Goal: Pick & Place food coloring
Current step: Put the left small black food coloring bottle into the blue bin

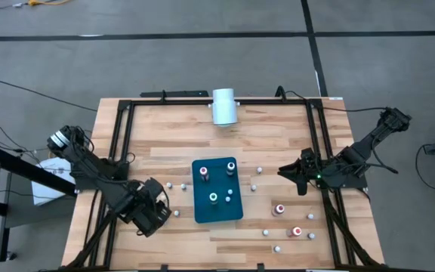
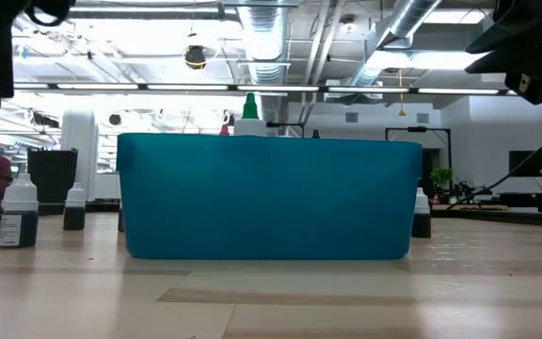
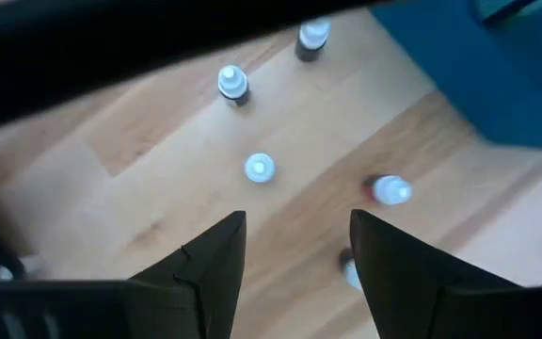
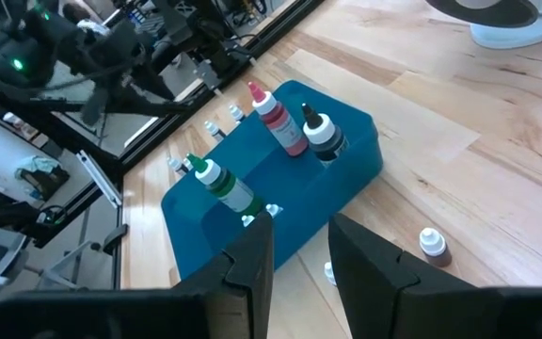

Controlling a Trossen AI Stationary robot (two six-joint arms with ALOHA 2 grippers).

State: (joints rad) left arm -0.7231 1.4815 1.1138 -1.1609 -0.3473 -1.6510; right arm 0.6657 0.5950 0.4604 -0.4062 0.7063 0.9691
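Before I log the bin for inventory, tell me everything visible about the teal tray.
The teal tray is a rectangular, matte, plastic-looking open bin with rounded corners, lying flat mid-table on the wood. Bottles stand upright inside it: a red-capped one, a dark one, a green-capped one and two small white-capped ones. Neither pincer touches it.

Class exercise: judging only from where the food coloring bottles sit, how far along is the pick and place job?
Done: five bottles stand in the teal tray, among them a red one, a black one and a green one. In hand: nothing; the left gripper hovers open over loose bottles left of the tray, the right gripper is empty. Left: roughly a dozen bottles on the table.
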